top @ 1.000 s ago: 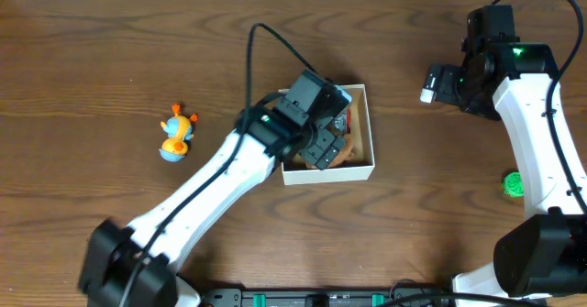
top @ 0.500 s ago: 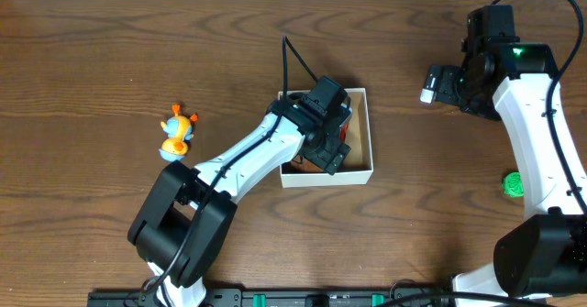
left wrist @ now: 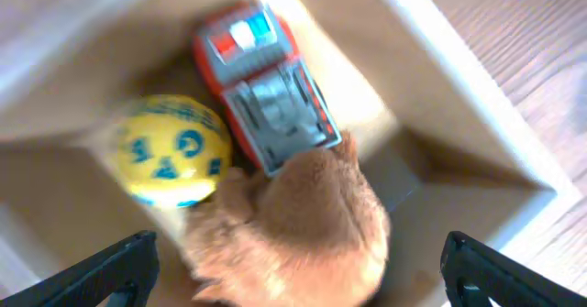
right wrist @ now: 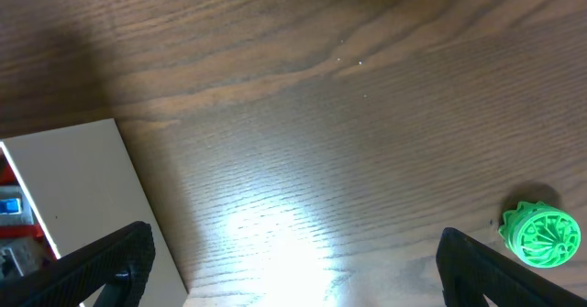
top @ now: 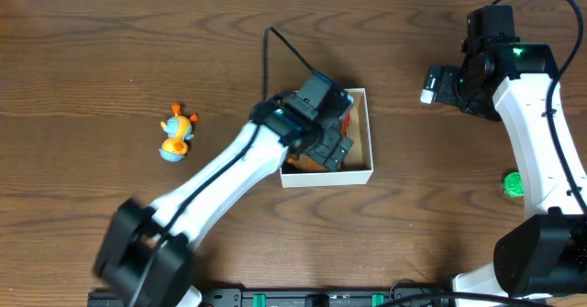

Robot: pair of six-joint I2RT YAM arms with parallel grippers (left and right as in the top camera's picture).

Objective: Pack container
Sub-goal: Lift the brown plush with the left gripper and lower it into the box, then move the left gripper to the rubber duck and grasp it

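Left arm's elbow has swung toward the near-left corner. Left gripper (top: 326,149) still hangs over the container (top: 330,176), mid-counter, fingers wide apart and holding nothing. Inside: yellow ball (left wrist: 170,151), red toy car (left wrist: 266,87), brown plush (left wrist: 312,224). Still out: orange duck (top: 176,133) toward the left edge, green toy (top: 514,184) near the right edge. Right gripper (top: 431,82) sits far-right, spread, empty. Looks like three of five packed.

the container (top: 330,175) holds a ball (left wrist: 171,151), truck (left wrist: 266,96) and plush (left wrist: 312,224); a duck toy (top: 176,133) lies well left.
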